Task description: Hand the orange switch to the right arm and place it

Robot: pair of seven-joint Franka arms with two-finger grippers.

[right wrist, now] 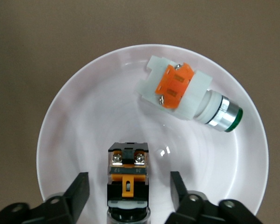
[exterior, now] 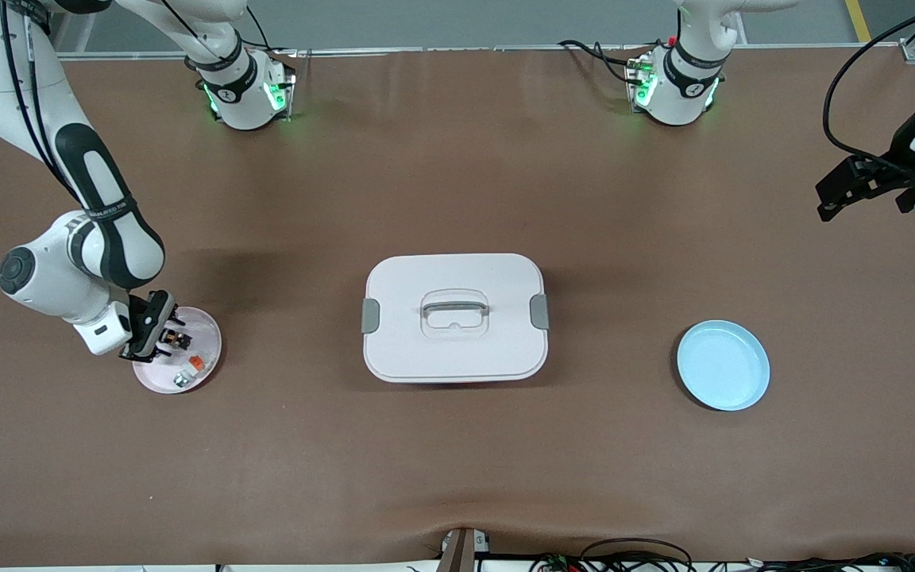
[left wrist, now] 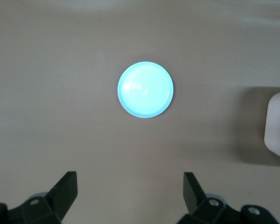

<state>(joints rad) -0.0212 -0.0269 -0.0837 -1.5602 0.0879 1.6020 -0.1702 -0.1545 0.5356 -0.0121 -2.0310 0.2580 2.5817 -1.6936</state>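
The orange switch (exterior: 179,341), a tiny black block with an orange face, lies on a pinkish-white plate (exterior: 207,334) toward the right arm's end of the table. My right gripper (exterior: 174,338) is low over this plate and open. In the right wrist view its fingers (right wrist: 79,186) stand on either side of the switch (right wrist: 128,175), with gaps on both sides. My left gripper (exterior: 823,202) waits open and empty, high over the left arm's end of the table; its open fingers (left wrist: 67,184) show in the left wrist view.
A whitish-grey part with an orange top (exterior: 194,363) (right wrist: 177,91) lies on the same plate (right wrist: 74,121), beside the switch. A white lidded box (exterior: 455,318) stands mid-table. A light blue plate (exterior: 723,365) (left wrist: 145,89) lies toward the left arm's end.
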